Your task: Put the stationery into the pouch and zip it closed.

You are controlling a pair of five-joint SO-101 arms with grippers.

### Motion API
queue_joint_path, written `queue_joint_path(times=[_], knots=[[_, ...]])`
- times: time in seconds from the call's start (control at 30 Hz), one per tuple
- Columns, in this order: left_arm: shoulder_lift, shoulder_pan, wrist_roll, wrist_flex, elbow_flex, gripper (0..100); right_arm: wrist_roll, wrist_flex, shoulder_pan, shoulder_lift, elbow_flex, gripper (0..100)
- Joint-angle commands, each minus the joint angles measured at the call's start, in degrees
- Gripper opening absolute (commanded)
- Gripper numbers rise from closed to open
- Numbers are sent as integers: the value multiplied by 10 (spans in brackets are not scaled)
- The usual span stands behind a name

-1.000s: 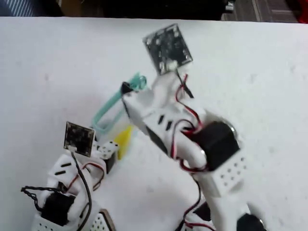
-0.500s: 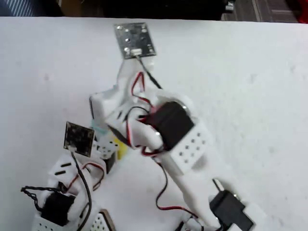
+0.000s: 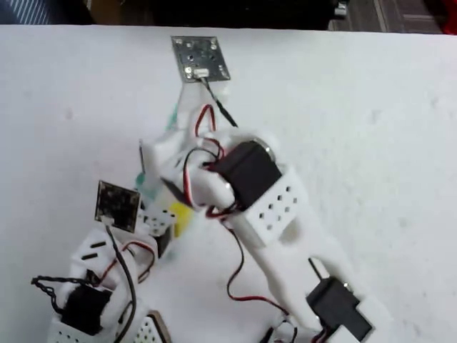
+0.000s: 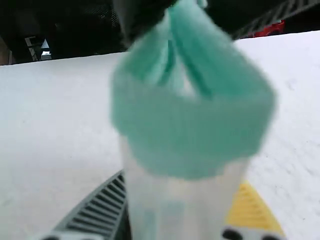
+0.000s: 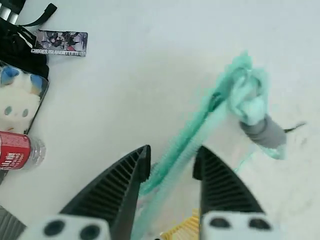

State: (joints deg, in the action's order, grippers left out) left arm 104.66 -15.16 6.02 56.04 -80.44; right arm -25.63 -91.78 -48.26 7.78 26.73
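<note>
- Left of centre in the high view, the clear plastic pouch with teal zip edging point(image 3: 148, 186) lies partly under the two arms, between the left arm at lower left and the right arm crossing the middle.
- The left gripper point(image 4: 182, 180), one dark ribbed jaw and one yellow, is clamped on the pouch's clear body below the teal band.
- The right gripper point(image 5: 172, 152) has its black ribbed jaws parted astride the teal edge and holds nothing. The grey zip pull point(image 5: 261, 132) lies further along that edge.
- Risk: closing here would likely pinch the band rather than the pull, so the zip would not run.
- Risk: a tug on such limp plastic could drag it from the left jaws or buckle it.
- Risk: I cannot tell whether any stationery is inside, so zipping now could shut it out.
- Count: one pouch, one zip pull, two arms, two grippers. Off to the side are one printed card tag point(image 5: 60, 42), one red-labelled bottle point(image 5: 17, 150) and one white plush figure point(image 5: 20, 100).
</note>
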Motion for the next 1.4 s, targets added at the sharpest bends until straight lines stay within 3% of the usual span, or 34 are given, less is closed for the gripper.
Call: queue_joint_path(times=[0.0, 0.17, 0.4, 0.67, 0.8, 0.93, 1.1, 1.2, 1.3, 1.37], knots=[[0, -7, 4, 26, 36, 242, 51, 9, 38, -15, 18, 19], [1, -4, 3, 93, 109, 256, 65, 9, 106, -46, 18, 16], [1, 13, -69, 120, 150, 253, 328, -67, 150, -57, 52, 16], [1, 130, -65, 12, 86, 252, 542, -68, 137, -36, 42, 16], [1, 131, -64, -80, 5, 252, 632, -69, 125, -35, 18, 16], [1, 105, -64, -132, -42, 252, 675, -69, 96, -23, -46, 33], [1, 106, -64, -135, -46, 252, 683, -67, 61, -36, -108, 172], [1, 107, -64, -133, -45, 251, 685, -67, 61, -41, -110, 140], [1, 115, -65, -119, -25, 225, 685, -65, 70, -38, -107, 9], [1, 134, -65, -94, 4, 212, 685, -58, 91, -28, -100, 34]])
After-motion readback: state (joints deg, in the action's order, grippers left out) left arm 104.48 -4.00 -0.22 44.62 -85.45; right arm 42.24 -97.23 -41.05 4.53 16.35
